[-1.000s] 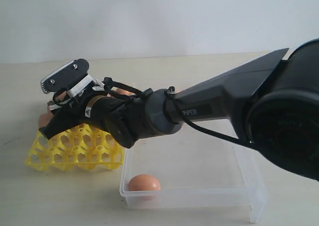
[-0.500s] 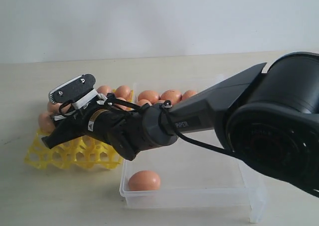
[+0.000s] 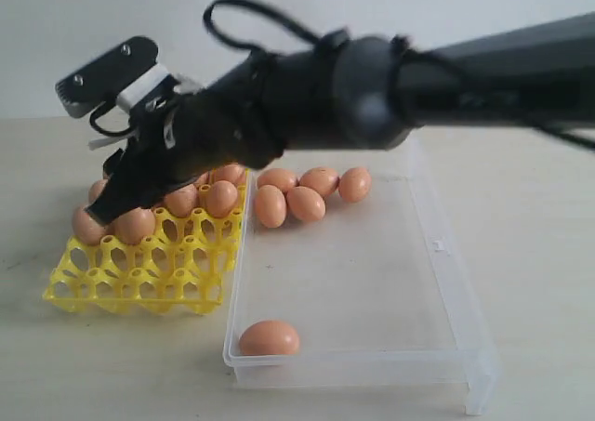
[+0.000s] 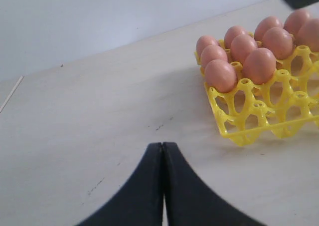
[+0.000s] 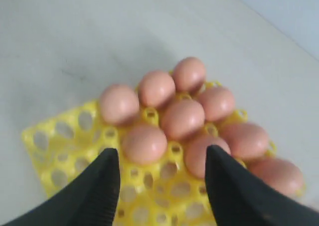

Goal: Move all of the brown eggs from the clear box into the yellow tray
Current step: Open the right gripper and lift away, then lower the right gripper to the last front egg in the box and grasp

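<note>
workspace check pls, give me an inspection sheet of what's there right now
surface: pale table, a few faint dark scuff marks
job's things: brown eggs, five grouped at the far end of the clear box and one alone in its near corner; about nine seated in the yellow tray, whose front rows in the exterior view are vacant
clutter: nothing seen
grippers: right gripper open, holding nothing, above the tray; left gripper shut, holding nothing, over bare table
cables: black cable loops above the right arm's wrist
surroundings: plain white wall
</note>
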